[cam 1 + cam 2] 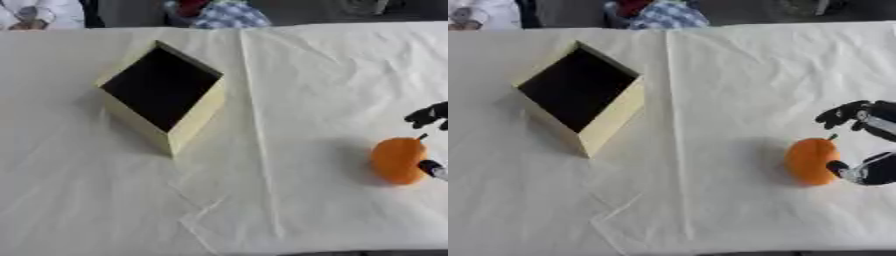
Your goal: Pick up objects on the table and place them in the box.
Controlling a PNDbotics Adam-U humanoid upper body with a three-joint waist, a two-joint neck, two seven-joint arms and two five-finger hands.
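Wrinkled cream cloth covers the surface (332, 75), its creased near edge lying closest to the viewer.

Left eye view: the orange fruit (397, 160) sits on the cloth at the right, a short dark stem at its top. Only parts of the right hand (428, 115) show at the frame edge: dark fingers above and beyond the fruit, and one tip (431, 168) touching or nearly touching its right flank. The box (163, 92), pale yellow with a dark interior, stands well apart to the left of the fingers, turned corner-on, mouth open upward. Left hand not seen.

Right eye view: more of the right hand is visible. Upper fingers (843, 113) are curled in the air just beyond the fruit's top and clear of it; the lower digit meets its right side. The fingers stand apart, bracketing the fruit but not closed on it.

Judgement: the step in hand is the grasp. To do it well, the hand should move further left so the fruit sits deep between the fingers before they close across its widest part, as a round fruit could roll away. The carry then runs left and away to the box.
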